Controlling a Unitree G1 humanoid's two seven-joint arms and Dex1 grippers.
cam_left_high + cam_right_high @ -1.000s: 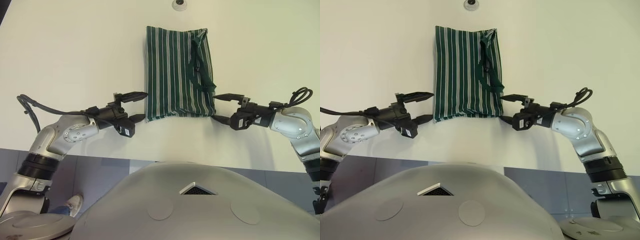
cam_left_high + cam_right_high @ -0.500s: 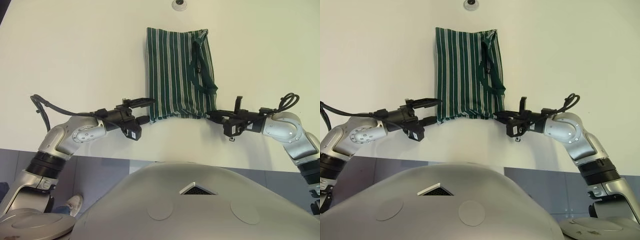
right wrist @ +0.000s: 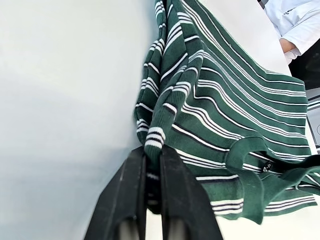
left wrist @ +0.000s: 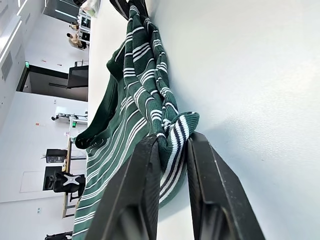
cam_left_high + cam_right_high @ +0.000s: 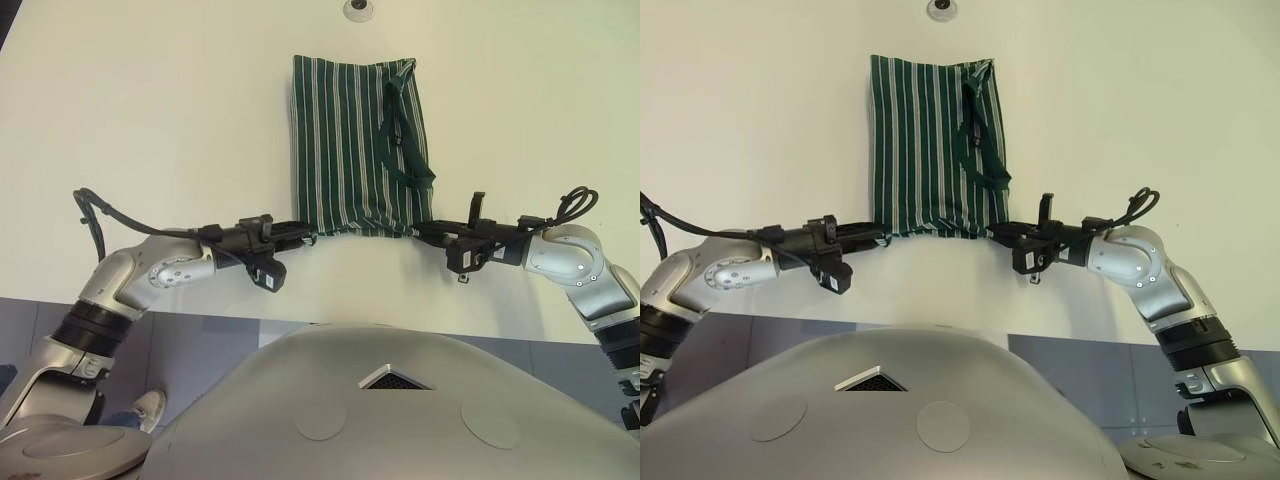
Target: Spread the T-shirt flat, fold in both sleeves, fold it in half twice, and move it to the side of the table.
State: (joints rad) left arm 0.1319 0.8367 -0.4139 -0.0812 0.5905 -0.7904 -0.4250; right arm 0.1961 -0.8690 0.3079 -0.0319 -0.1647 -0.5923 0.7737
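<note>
T-shirt [image 5: 355,145] lies on the white table [image 5: 150,120], just right of centre, folded into a narrow rectangle. Long axis runs straight away from the robot; stripes run the same way. One short edge faces the robot, the other points at the far table edge. Dark green neck band loops down the right half, starting from the far right corner.

Since a second ago:
- both grippers stood wide open then, one just outside each near corner
- half a second ago the right one was already clamped on its corner, while the left was narrowed at its corner but not yet closed
- now the left one has closed too, and its arm has come further in toward the cloth
- right arm unchanged over the last half second
- near edge, straight before, now bows slightly between the two pinched corners

Left gripper [image 5: 304,236]: at the near left corner, fingers pressed in on a bunched wad of striped fabric; the wrist view shows the cloth squeezed between both black fingers, right at the table surface.

Right gripper [image 5: 421,231]: at the near right corner, fingers almost together, a thin fold of the hem caught between them, low over the table.

Both corners held; the remaining cloth lies flat on the table
</note>
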